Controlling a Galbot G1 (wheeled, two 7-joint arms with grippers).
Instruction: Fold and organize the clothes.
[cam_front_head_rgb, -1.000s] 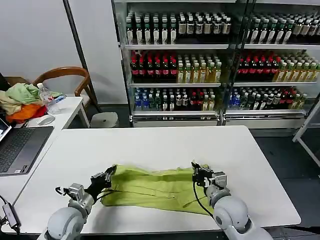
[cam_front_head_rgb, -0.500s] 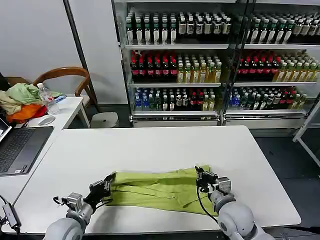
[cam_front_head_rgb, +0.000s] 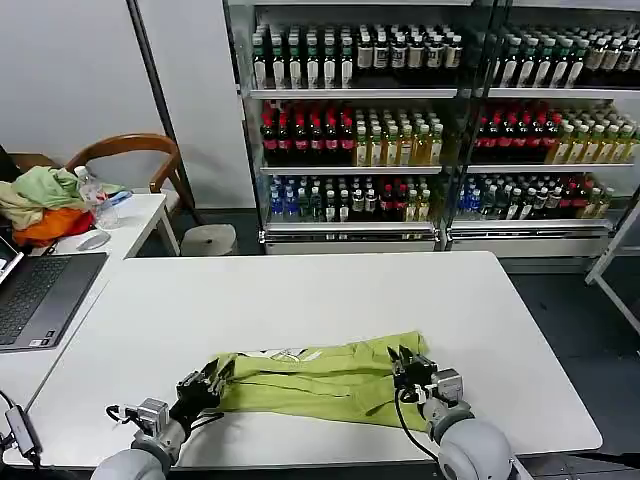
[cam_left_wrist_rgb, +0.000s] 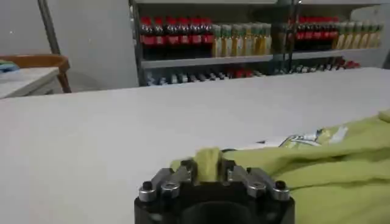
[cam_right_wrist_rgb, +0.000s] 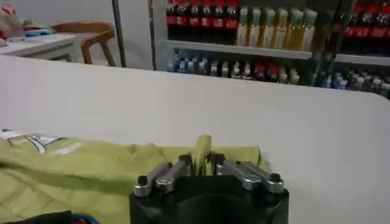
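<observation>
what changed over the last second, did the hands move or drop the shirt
Both hands drew back toward the robot's body, dragging the T-shirt nearer the table's front edge and exposing its white print. The left hand and right hand each still pinch a fold of it. The heap of garments stayed put.

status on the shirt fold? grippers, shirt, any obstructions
Left gripper shut on T-shirt left end, right gripper shut on right end. Shirt bunched in a strip on the white table, graphic showing. Nothing in the way.
</observation>
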